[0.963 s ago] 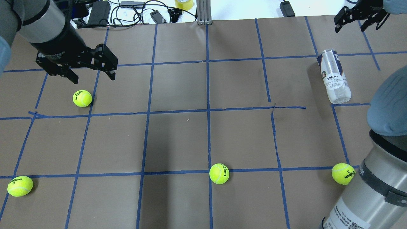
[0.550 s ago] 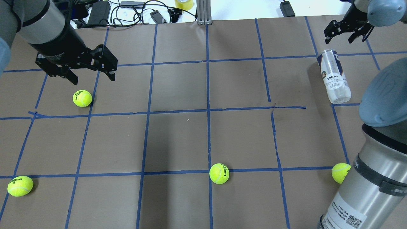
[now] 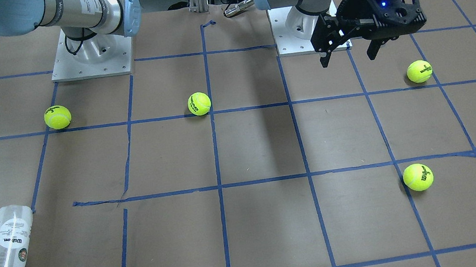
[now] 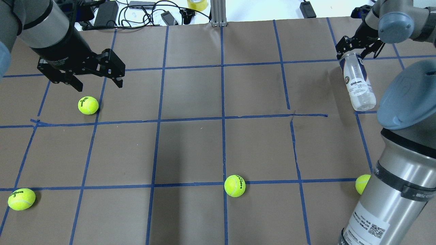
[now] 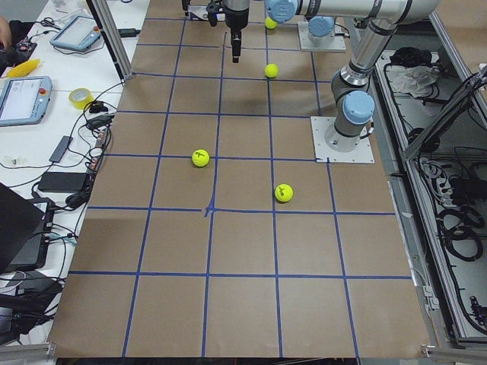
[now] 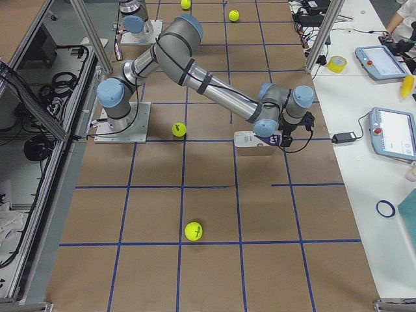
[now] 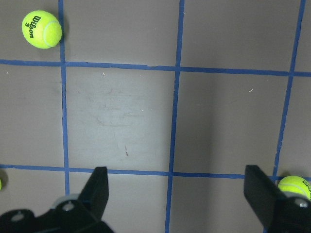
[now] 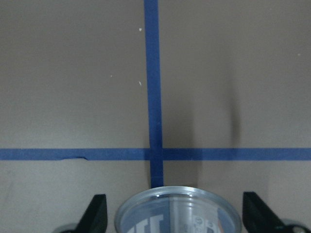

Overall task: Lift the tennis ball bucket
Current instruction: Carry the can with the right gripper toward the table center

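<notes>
Zero lift so far: tennis ball bucket [image 4: 358,83] lies flat, right gripper [image 4: 353,54] spread wide either side of its rim, nothing clamped yet. Squeeze and raise to go.

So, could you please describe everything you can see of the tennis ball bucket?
The tennis ball bucket is a clear plastic tube with a white-and-navy Wilson label and a metal rim. It lies on its side on the brown table, rim end between the open right gripper's fingers, apparently untouched.
</notes>
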Action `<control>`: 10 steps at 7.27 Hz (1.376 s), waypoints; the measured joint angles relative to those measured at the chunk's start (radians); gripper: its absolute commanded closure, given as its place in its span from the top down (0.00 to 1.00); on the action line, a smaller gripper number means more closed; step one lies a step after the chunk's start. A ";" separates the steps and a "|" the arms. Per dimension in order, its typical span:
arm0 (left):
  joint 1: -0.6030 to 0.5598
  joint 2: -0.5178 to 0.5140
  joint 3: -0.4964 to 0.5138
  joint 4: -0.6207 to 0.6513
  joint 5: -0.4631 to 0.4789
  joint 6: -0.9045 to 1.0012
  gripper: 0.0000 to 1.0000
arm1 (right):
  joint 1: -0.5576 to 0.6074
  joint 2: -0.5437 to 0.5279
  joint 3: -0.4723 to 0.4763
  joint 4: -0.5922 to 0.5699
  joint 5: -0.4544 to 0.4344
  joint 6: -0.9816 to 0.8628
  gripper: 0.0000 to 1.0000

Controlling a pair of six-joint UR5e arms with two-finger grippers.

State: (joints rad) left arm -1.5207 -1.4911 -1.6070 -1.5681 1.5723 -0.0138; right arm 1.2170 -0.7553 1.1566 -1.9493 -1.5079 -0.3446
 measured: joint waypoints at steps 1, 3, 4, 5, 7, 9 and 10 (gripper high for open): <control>0.000 0.000 -0.002 0.000 0.002 0.000 1.00 | 0.000 -0.002 0.020 -0.001 0.000 -0.001 0.89; 0.000 0.003 -0.005 -0.003 0.007 0.000 1.00 | 0.000 -0.008 0.035 -0.010 -0.002 -0.003 0.67; 0.001 0.004 -0.007 -0.004 0.007 0.000 1.00 | 0.000 -0.010 0.036 -0.016 -0.003 -0.003 0.58; 0.000 0.006 -0.009 -0.004 0.007 0.000 1.00 | 0.000 -0.018 0.034 -0.024 -0.003 -0.002 0.50; 0.001 0.008 -0.010 -0.005 0.009 0.001 1.00 | 0.018 -0.068 0.035 -0.011 0.000 0.002 0.50; 0.001 0.010 -0.010 -0.006 0.009 0.002 1.00 | 0.126 -0.159 0.059 0.021 -0.012 0.001 0.42; 0.001 0.011 -0.010 -0.006 0.009 0.002 1.00 | 0.212 -0.195 0.096 0.026 -0.044 -0.012 0.42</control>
State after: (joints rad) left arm -1.5198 -1.4798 -1.6173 -1.5744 1.5811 -0.0123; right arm 1.4287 -0.9501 1.2523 -1.9229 -1.5516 -0.3565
